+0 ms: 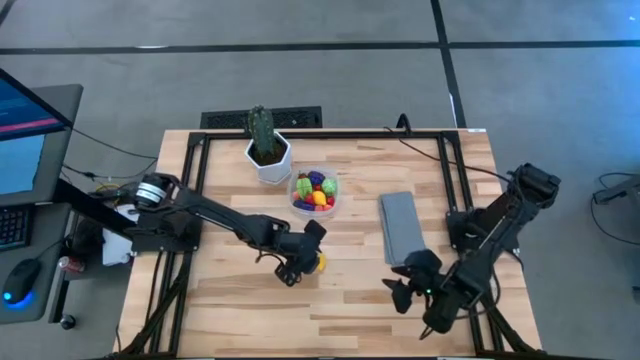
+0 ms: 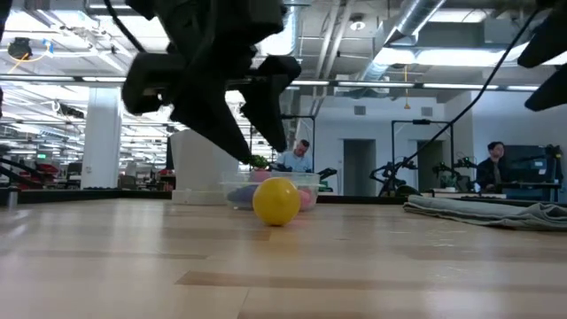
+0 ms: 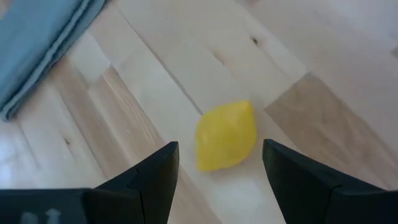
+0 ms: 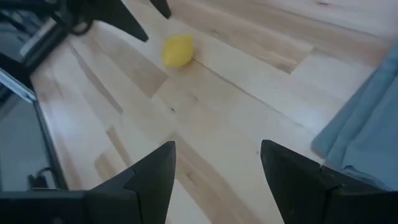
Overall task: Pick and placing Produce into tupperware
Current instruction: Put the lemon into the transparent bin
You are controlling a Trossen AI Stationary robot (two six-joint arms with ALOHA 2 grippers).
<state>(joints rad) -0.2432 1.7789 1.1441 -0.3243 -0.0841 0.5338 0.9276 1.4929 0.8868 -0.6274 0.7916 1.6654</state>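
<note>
A: Left wrist view: what shape is the yellow piece?

B: A smooth, matte yellow lemon (image 3: 226, 135), oval with one pointed tip, lying on pale wooden planks with visible grain. The left gripper (image 3: 221, 171) has its two dark, wedge-shaped fingers spread apart, one to each side of the lemon. The high view shows the fingers (image 1: 297, 262) hanging over it; the low view shows them raised above it, not touching. The left gripper holds nothing.

A: And around that?

B: In the high view, a small round clear tupperware (image 1: 314, 192) sits farther up the table (image 1: 350, 300), near the lemon but apart from it. It is filled with tiny glossy produce (image 1: 316, 187) in red, green, purple and yellow. Just beside it stands a white hexagonal pot (image 1: 270, 160) with a tall green cactus (image 1: 261, 128). A flat grey folded cloth (image 1: 399, 226), soft and creased, lies to the right of the container.

A: The other arm?

B: The right gripper (image 1: 401, 293) waits near the cloth's lower end, its fingers parted and empty.
</note>
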